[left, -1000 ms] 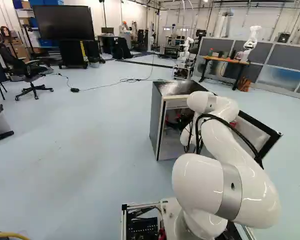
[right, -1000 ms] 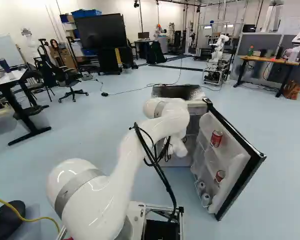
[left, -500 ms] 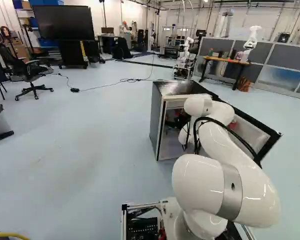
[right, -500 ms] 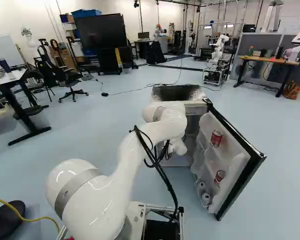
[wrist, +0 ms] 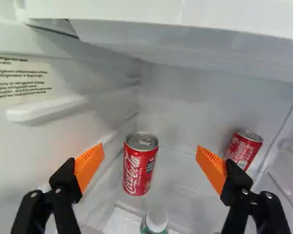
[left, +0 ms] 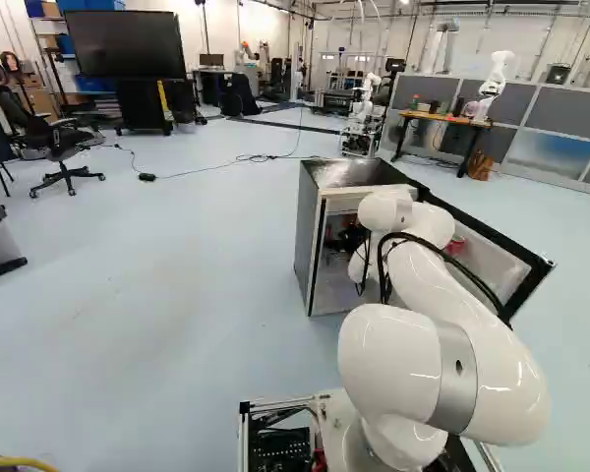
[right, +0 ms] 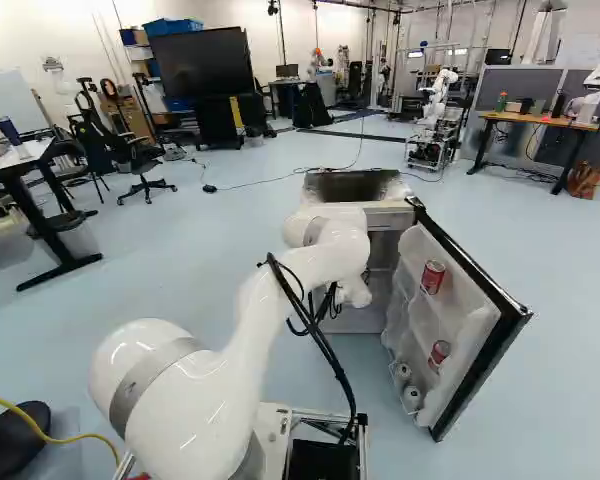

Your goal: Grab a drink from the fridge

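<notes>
Fingers (wrist: 212, 168) spread wide, red can (wrist: 138, 170) ahead between.

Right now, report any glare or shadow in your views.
Left base view: sheen on the fridge top, highlights on the arm, dim fridge interior. Right base view: bright spots on the glossy arm. Wrist view: soft light inside, shade under the white panel, faint shadow beside the tilted can.

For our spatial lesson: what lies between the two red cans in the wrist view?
The wrist view shows bare fridge interior between the larger-looking can and the smaller-looking one, with an orange pad in front.
</notes>
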### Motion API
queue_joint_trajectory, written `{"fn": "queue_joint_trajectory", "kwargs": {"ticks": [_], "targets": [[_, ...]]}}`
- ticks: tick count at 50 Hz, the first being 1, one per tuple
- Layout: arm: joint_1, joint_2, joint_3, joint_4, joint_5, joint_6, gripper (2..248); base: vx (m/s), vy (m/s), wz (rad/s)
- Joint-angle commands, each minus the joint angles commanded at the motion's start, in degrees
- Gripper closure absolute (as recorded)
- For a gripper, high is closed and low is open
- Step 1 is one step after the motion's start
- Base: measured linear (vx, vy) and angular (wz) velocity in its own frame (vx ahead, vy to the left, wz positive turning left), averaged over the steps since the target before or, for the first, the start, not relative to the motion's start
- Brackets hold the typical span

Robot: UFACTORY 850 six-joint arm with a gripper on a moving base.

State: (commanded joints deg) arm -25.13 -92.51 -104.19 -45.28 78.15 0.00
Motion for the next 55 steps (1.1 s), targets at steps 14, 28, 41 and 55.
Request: {"fn": "queue_joint_trajectory", "kwargs": {"ticks": [14,28,41,55], "targets": [[0.14,-0.76,-1.43,0.00,-2.18,0.00,3,0.000,0.000,0.000],[0.34,-1.95,-3.66,0.00,-2.36,0.00,3,0.000,0.000,0.000],[0.36,-2.06,-3.87,0.00,-2.36,0.00,75,0.000,0.000,0.000],[0.36,-2.06,-3.87,0.00,-2.36,0.00,149,0.000,0.000,0.000]]}}
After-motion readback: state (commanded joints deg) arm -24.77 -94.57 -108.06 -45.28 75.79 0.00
